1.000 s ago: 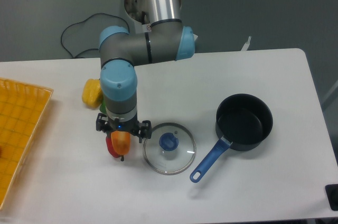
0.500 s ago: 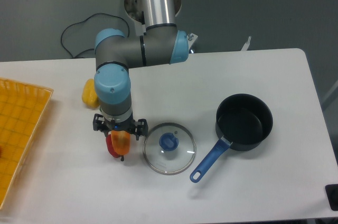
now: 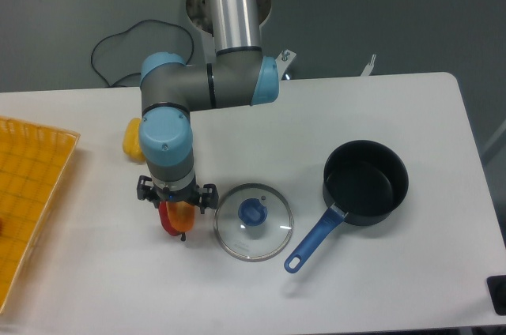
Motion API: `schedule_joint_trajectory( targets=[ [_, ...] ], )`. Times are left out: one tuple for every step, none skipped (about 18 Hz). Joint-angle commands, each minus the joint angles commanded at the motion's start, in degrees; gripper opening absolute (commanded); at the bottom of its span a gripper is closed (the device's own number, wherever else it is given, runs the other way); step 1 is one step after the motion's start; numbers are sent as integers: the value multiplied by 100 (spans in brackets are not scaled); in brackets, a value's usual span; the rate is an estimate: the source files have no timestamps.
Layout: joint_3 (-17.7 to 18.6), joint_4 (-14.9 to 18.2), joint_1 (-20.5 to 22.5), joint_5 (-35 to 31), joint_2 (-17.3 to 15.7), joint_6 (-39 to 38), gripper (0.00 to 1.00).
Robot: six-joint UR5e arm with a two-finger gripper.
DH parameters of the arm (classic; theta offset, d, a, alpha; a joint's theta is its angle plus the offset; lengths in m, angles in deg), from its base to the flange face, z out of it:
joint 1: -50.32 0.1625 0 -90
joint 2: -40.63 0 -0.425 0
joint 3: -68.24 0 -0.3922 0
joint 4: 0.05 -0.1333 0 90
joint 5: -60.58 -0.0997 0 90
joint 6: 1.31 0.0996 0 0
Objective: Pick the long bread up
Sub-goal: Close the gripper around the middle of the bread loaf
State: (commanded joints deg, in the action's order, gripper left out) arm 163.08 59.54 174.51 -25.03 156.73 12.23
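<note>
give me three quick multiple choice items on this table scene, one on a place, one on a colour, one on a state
1. Where does the glass lid lie?
A. on the pot
B. flat on the table, left of the pot
C. in the yellow tray

2. What colour is the pot's handle?
A. blue
B. red
C. black

3. What state is the pot in?
A. covered
B. tipped over
C. upright, uncovered

Answers:
1 B, the lid rests on the white table, apart from the pot.
2 A, the handle is blue like the lid's knob.
3 C, its dark inside shows and the lid is beside it.
</note>
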Motion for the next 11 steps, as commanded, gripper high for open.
schedule_joint_trajectory(
  targets=[
    [0,0,0,-26,0,9,100],
    [0,0,0,-26,0,9,100],
    [0,0,0,-35,0,9,100],
    [0,0,0,-35,0,17,99],
    [0,0,-9,-35,0,26,99],
    [0,0,-9,-35,0,26,99],
    [0,0,-9,-35,17,26,99],
    [0,0,-9,-44,26,26,99],
    [0,0,-9,-44,26,26,99],
    [9,0,-9,-44,35,26,98],
    [0,0,-9,-44,35,35,98]
  ],
)
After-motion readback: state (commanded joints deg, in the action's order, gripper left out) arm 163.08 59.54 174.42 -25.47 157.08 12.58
